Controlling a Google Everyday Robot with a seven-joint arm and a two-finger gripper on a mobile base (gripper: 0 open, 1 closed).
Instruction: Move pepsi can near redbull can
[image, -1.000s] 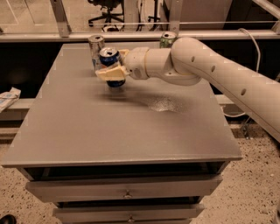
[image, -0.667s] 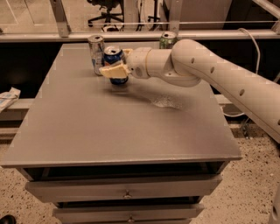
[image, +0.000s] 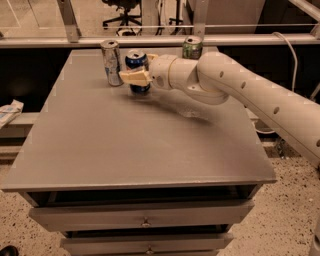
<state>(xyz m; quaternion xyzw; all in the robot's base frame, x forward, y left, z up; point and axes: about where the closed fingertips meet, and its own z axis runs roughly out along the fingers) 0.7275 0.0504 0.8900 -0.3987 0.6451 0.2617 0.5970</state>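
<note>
Camera view showed the white robot arm (image: 250, 92) reaching across the grey metal table (image: 125, 150) from the picture's right. Its gripper (image: 134, 74) was opening around the stout dark blue pepsi can (image: 136, 61), with one tan finger (image: 132, 78) lying across the can's front and the other hidden behind it. The can stood upright between them, its silver top showing. Whether its base touched the table or hung just above could not be told.

Just beside the gripper's fingertip, on the picture's left, stood the slim silver-and-blue redbull can (image: 111, 62), upright and close to the pepsi can, with a narrow strip of table between them. A second earlier the pepsi can had overlapped the redbull can; now it sat slightly further towards the wrist side. The redbull can had not shifted. Behind the gripper's wrist, at the table's far edge, the green can (image: 192, 47) stood well apart.
</note>
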